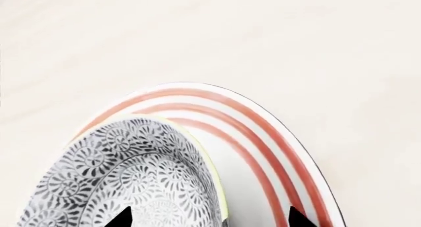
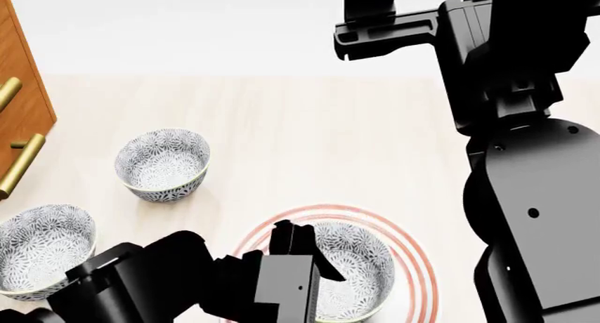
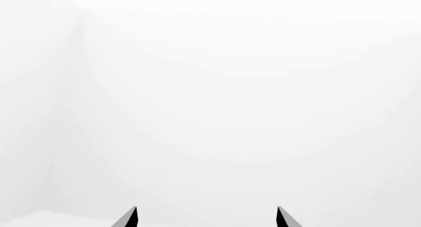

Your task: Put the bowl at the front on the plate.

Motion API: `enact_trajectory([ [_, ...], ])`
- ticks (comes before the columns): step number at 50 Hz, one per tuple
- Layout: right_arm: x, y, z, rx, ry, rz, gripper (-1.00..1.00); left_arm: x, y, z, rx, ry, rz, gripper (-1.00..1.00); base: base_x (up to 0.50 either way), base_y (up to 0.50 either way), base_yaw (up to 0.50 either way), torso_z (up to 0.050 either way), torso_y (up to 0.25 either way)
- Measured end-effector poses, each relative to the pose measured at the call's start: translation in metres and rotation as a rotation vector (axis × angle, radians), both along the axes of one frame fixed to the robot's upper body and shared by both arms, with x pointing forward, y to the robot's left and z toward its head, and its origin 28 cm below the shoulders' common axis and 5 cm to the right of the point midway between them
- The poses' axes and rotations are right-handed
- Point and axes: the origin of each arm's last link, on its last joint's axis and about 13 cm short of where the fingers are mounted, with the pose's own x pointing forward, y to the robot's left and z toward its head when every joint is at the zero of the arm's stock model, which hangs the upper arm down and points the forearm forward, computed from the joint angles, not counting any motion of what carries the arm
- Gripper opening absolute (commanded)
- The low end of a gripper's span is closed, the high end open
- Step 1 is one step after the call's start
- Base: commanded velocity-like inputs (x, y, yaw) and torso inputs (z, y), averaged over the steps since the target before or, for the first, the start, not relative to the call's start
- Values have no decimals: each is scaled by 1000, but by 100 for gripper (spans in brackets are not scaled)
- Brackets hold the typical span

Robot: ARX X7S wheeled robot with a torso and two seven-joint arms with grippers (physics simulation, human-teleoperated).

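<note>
Red-ringed plate (image 2: 417, 267) already carries the bowl (image 2: 352, 270); my left tool (image 1: 210, 219) straddles its rim, unclenched. I only need to withdraw. Right tool (image 3: 207, 217) hangs released.

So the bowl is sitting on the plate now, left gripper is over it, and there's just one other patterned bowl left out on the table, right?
Not quite: two other patterned bowls are out, not one. The head view shows one further back and another at the left edge. The rest holds: the bowl sits on the plate, with the left gripper over it.
</note>
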Motion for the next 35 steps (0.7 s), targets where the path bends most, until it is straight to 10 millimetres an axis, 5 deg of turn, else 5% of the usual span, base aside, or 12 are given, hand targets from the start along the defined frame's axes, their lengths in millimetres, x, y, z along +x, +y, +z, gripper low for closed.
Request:
enact_trajectory([
  [24,2,-3,0,-5,-5,-23,100,10,-6,33,-331,216,32,100,0,0,0,0,0],
  [35,3,-2,-3,-9,-5,-28,100,15,-3,45,-497,159,118,100,0,0,0,0,0],
])
